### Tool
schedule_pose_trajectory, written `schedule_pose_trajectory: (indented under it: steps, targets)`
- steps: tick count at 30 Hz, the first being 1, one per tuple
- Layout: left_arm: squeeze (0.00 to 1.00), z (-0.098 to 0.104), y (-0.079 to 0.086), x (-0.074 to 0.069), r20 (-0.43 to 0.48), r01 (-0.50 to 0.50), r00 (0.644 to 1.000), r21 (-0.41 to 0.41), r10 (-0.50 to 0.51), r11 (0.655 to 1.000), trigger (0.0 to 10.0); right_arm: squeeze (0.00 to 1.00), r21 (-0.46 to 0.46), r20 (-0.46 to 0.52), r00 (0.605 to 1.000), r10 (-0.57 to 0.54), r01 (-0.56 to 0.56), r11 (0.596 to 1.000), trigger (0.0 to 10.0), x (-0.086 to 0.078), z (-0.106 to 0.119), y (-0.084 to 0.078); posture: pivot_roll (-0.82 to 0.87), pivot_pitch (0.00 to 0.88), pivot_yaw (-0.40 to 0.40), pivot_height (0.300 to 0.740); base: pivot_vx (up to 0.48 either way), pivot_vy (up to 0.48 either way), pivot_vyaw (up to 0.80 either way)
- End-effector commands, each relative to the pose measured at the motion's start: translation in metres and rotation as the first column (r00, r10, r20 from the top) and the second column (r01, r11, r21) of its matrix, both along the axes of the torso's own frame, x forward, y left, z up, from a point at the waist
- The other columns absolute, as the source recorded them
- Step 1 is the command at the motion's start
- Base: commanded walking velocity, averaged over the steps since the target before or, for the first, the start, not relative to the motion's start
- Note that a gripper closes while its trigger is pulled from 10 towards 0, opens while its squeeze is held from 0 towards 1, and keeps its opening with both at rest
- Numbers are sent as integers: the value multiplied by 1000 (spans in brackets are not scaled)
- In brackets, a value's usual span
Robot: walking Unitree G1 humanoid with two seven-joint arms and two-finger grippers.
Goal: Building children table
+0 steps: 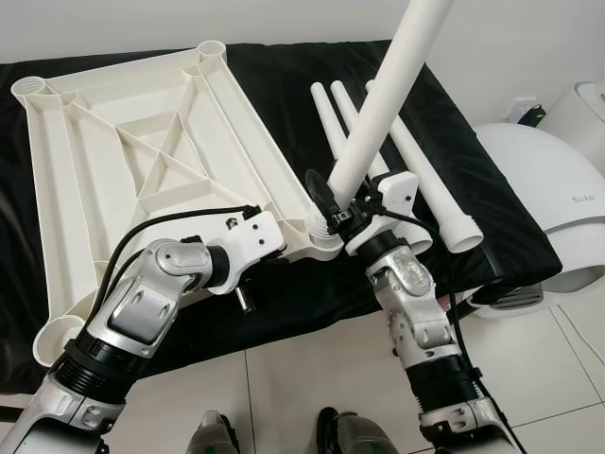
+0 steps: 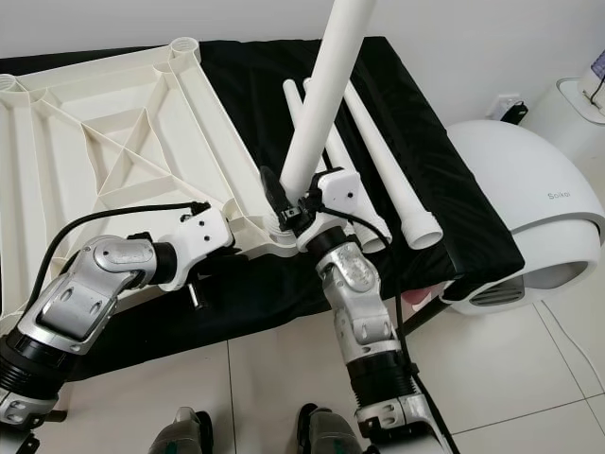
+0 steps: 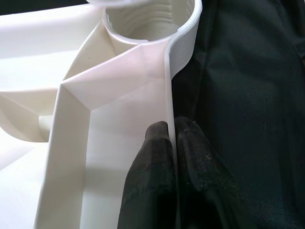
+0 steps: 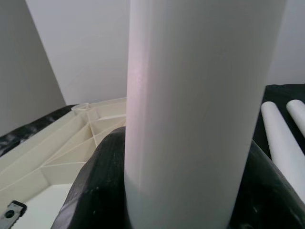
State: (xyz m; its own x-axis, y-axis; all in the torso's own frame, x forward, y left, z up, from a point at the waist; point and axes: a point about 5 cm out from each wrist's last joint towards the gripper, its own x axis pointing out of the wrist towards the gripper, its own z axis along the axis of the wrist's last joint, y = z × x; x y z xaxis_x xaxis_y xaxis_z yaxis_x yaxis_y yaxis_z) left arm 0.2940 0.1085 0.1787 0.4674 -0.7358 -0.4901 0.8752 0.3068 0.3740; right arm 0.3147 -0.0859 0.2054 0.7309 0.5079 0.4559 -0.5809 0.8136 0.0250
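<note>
My right gripper [image 1: 333,210] squeezes 1 white leg [image 1: 383,104] at frame center, above the corner socket [image 3: 150,19]. My left gripper [image 3: 167,157] pinches the upside-down tabletop [image 1: 113,142] rim. I should straighten the leg, then twist.

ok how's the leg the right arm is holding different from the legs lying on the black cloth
The held leg stands nearly upright at the tabletop's corner socket, clamped in the right tool. The loose legs lie flat on the black cloth, untouched, side by side. All are plain white tubes.
</note>
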Motion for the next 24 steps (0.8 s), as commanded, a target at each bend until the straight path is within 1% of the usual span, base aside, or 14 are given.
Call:
schedule_pose_trajectory:
  steps: [1,2,3,7,9,10,12,16,19,22,24]
  targets:
    - [0,-4,1,-3,22,-19,1000,17,19,1000,10000,0,-20,-21,997,81,-81,997,10000,3,-2,-7,57,158,-51,740,0,0,0]
    - [0,-4,1,-3,22,-19,1000,17,19,1000,10000,0,-20,-21,997,81,-81,997,10000,3,-2,-7,57,158,-51,740,0,0,0]
    - [0,-5,2,-4,21,-18,1000,18,18,1000,10000,0,-33,-27,994,104,-104,994,10000,4,-3,-10,57,158,-51,740,0,0,0]
    - [0,-4,7,-3,19,-25,1000,29,24,999,10000,0,-100,-38,986,162,-165,981,10000,10,-5,-28,56,165,-48,740,0,0,0]
    - [0,-4,7,-3,19,-25,1000,29,24,999,10000,0,-100,-38,986,162,-165,981,10000,10,-5,-28,56,165,-48,740,0,0,0]
    - [0,-4,9,-3,19,-28,999,37,27,999,10000,0,-137,-54,979,198,-204,969,10000,12,-7,-36,59,172,-47,740,0,0,0]
    - [0,-4,11,-4,17,-32,999,41,31,999,10000,0,-177,-56,973,225,-231,957,10000,13,-9,-41,61,175,-47,740,0,0,0]
    - [0,-6,14,-4,12,-34,999,49,34,998,10000,0,-189,-45,970,237,-242,952,10000,14,-7,-43,64,177,-48,740,0,0,0]
    - [0,-6,15,-5,11,-35,999,56,34,998,10000,0,-164,-48,958,282,-286,944,10000,14,-6,-40,67,181,-49,740,0,0,0]
    - [0,-6,16,-6,10,-34,999,55,34,998,10000,0,-158,-45,954,296,-299,941,10000,14,-5,-39,67,181,-49,740,0,0,0]
    - [0,-6,15,-8,6,-28,1000,54,27,998,10000,0,-143,-25,944,330,-330,933,10000,15,-1,-33,69,184,-51,740,0,0,0]
